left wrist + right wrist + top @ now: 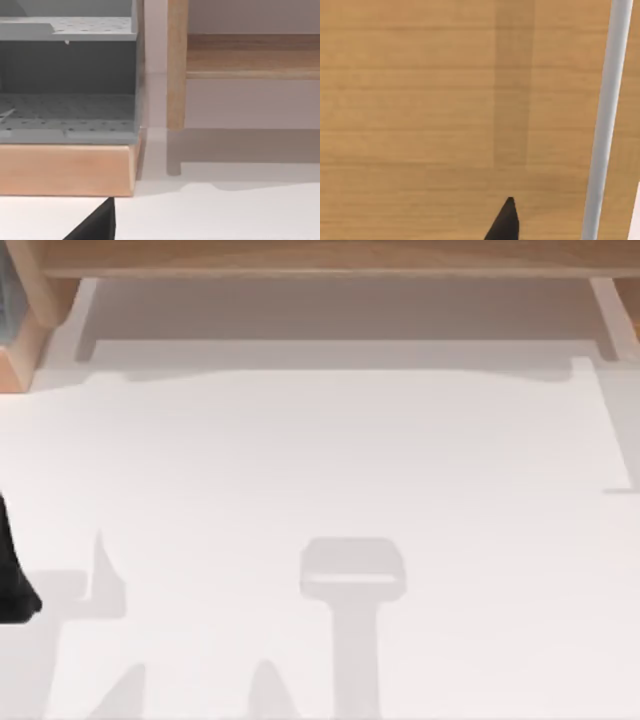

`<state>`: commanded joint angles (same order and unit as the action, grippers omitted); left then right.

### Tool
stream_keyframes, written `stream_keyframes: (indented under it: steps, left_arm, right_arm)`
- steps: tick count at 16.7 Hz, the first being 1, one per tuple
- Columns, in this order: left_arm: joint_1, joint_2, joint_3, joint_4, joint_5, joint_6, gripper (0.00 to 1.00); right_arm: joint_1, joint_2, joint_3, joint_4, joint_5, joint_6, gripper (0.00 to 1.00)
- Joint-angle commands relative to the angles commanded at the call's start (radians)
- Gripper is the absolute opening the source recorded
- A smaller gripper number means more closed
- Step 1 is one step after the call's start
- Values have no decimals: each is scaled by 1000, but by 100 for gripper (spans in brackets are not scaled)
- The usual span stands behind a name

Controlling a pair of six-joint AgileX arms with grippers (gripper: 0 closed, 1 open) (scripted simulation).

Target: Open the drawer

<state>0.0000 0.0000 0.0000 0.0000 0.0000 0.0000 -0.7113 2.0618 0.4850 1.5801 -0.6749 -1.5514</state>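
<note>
We see an evenly bright scene with no glare on the white table. Soft grey shadows lie across it: a broad band under the wooden frame at the far edge, and arm-shaped patches near the front. In the right wrist view a darker vertical stripe of shadow crosses the wood panel. Edges throughout look slightly soft.

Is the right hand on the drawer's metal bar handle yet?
Apart. In the right wrist view one dark fingertip of the right hand sits over the wooden drawer front, while the grey bar handle runs off to one side with bare wood between them.
</note>
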Motion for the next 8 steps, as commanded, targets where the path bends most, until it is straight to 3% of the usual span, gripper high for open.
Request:
stream_keyframes:
  steps: [2, 8]
  left_arm:
    - [0, 0, 0, 0, 0, 0, 100]
    - [0, 0, 0, 0, 0, 0, 100]
  right_arm:
    - [0, 0, 0, 0, 0, 0, 98]
    - [0, 0, 0, 0, 0, 0, 100]
